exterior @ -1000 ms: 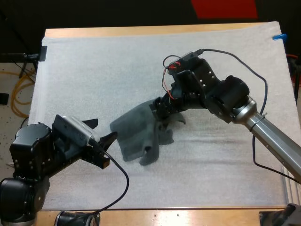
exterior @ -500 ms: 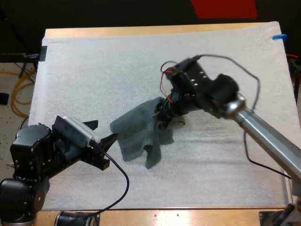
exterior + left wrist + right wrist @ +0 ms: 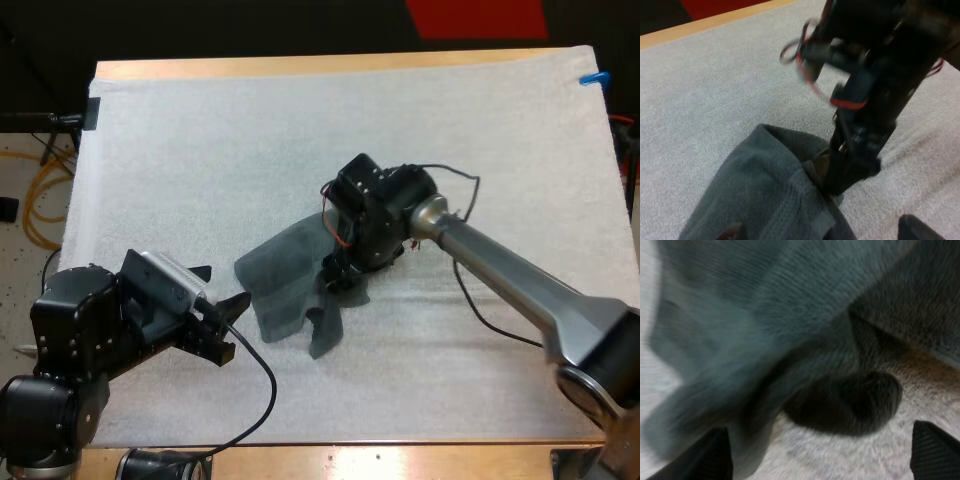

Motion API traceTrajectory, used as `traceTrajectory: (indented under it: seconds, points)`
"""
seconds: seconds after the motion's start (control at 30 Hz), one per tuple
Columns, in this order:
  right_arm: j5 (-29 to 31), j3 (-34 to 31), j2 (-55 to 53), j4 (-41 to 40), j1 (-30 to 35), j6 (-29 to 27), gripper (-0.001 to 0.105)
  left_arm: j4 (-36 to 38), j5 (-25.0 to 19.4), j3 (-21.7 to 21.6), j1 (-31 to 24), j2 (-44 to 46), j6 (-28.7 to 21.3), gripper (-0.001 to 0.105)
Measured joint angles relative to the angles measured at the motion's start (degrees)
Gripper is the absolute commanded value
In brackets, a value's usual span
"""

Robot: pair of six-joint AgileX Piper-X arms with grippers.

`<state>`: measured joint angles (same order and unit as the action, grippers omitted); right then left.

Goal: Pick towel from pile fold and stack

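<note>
White mat (image 3: 200, 130) covers the table (image 3: 300, 66), with a crumpled grey-green towel (image 3: 285, 285) at its middle, longest left to right, one flap trailing toward the near edge. Right jaws are spread wide at the towel's right edge, gripping nothing. Left jaws are spread and empty, just beside its left corner.

The white mat (image 3: 200, 150) is bare at its far side and front, with lots of room. In the middle the towel (image 3: 285, 290) blocks the way, with the right gripper (image 3: 336, 278) at one edge and the left gripper (image 3: 225, 285) beside the other.
</note>
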<state>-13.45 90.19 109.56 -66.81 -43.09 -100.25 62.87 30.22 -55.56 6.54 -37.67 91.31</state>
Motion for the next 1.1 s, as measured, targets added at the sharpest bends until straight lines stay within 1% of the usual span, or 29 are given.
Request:
traceTrajectory:
  seconds: [0.17,0.23,0.33,0.37,0.4,0.43,0.47,0.5,0.63,0.73,0.8,1.0,1.1]
  points:
    - [-1.1,0.0,4.5,1.0,0.0,0.0,0.069,0.0,0.0,0.0,0.0,0.0,0.0,0.059]
    - [-2.7,0.0,5.3,1.6,0.0,0.0,0.063,0.0,0.0,0.0,0.0,0.0,0.0,0.059]
    - [-4.1,0.0,6.0,2.4,0.0,0.0,0.041,0.0,0.0,0.0,0.0,0.0,0.0,0.059]
    - [-4.2,0.0,6.1,2.6,0.0,0.0,0.032,0.0,0.0,0.0,0.0,0.0,0.0,0.059]
    - [-4.4,0.0,6.1,2.6,0.0,0.0,0.021,0.0,0.0,0.0,0.0,0.0,0.0,0.059]
    - [-4.4,0.0,6.1,2.6,0.0,0.0,0.016,0.0,0.0,0.0,0.0,0.0,0.0,0.059]
    - [-4.5,0.0,6.1,2.6,0.0,0.0,0.004,0.0,0.0,0.0,0.0,0.0,0.0,0.059]
    - [-4.6,0.0,6.1,2.6,0.0,0.0,0.000,0.0,0.0,0.0,0.0,0.0,0.0,0.059]
    - [-4.7,0.0,5.8,2.5,0.0,-0.5,0.000,0.0,0.0,0.0,0.0,0.0,0.0,0.059]
    - [-4.0,0.0,3.6,1.9,0.0,-1.2,0.000,0.0,0.0,0.0,0.0,0.0,0.0,0.059]
    - [-1.0,0.0,0.5,1.7,0.0,-2.2,0.000,0.0,0.0,0.0,0.0,0.0,0.0,0.059]
    - [13.6,1.2,-10.5,1.5,0.0,-5.4,0.000,-0.3,0.0,0.0,0.0,0.0,0.0,0.059]
    - [16.2,3.8,-15.1,1.7,0.0,-8.2,0.000,-0.9,0.0,0.0,0.0,0.0,0.0,0.059]
